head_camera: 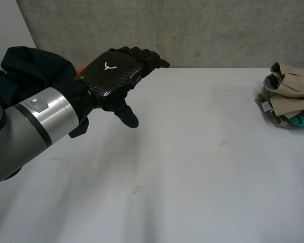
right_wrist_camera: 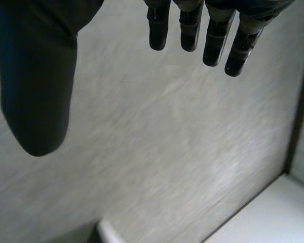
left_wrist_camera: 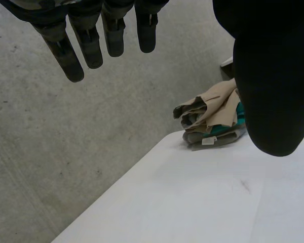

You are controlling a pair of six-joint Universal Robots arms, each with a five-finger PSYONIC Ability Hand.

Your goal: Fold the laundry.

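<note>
My left hand (head_camera: 114, 76) hovers over the white surface (head_camera: 192, 167), well apart from the laundry pile (head_camera: 289, 96), fingers (left_wrist_camera: 91, 48) straight and empty. My right hand (right_wrist_camera: 35, 76) moves fast, equally open, holding nothing. A concrete wall (head_camera: 192, 30) rises behind the pile.

- A flat white table (head_camera: 192, 167) has a smooth matt top with a few faint dark marks near its middle.
- A small stack of folded cloth (head_camera: 291, 96) lies on it at about 2 o'clock, close to the table's edge. It is beige on top, with teal and grey layers beneath and a small white label at its side.
- A rumpled dark navy cloth (head_camera: 30, 63) sits at about 10 o'clock, partly hidden.
</note>
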